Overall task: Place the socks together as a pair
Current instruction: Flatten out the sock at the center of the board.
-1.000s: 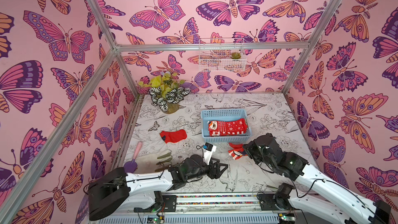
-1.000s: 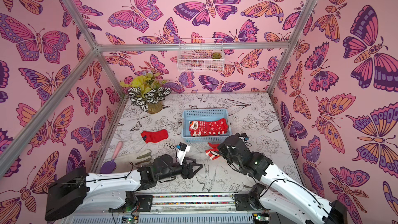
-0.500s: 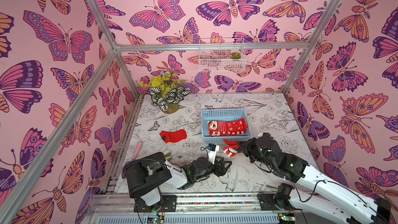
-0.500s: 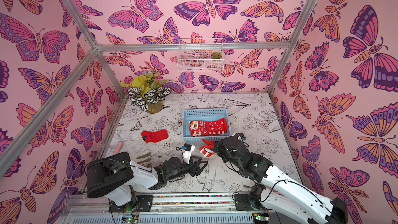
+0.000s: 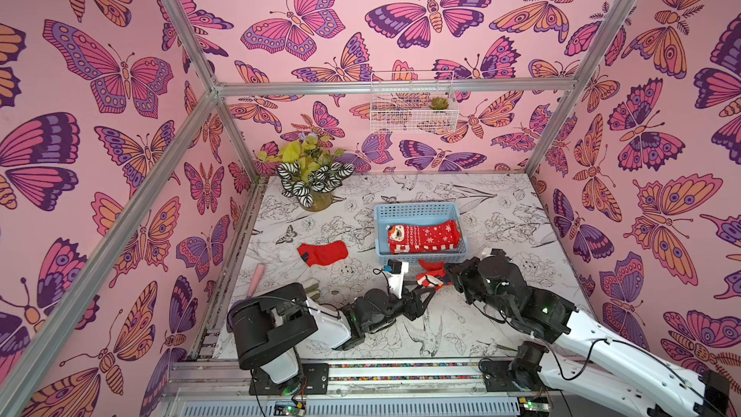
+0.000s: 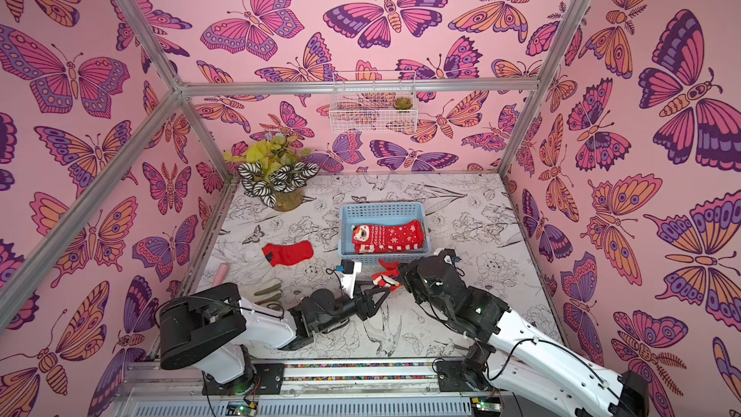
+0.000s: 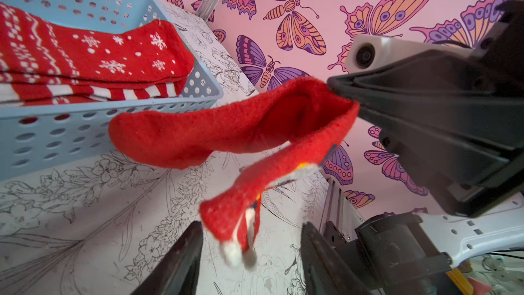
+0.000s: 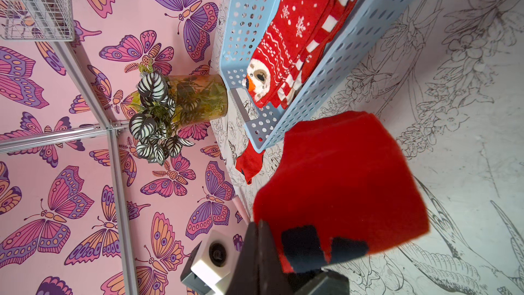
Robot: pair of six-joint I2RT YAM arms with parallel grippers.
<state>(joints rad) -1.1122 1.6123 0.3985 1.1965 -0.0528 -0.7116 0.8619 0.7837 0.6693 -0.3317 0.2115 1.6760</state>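
The red sock (image 7: 241, 131) with the little figure hangs in the air from my right gripper (image 5: 450, 275), which is clamped on one end of it, just on the near side of the blue basket (image 5: 417, 207). My left gripper (image 7: 251, 231) moves in from the near left, jaws apart at a middling width, with the sock's dangling end between my fingers (image 7: 181, 259) and not yet pinched. Folded socks (image 5: 423, 236) lie stacked in the basket. A loose red sock (image 5: 322, 252) lies flat on the table (image 5: 501, 210), well apart to the left.
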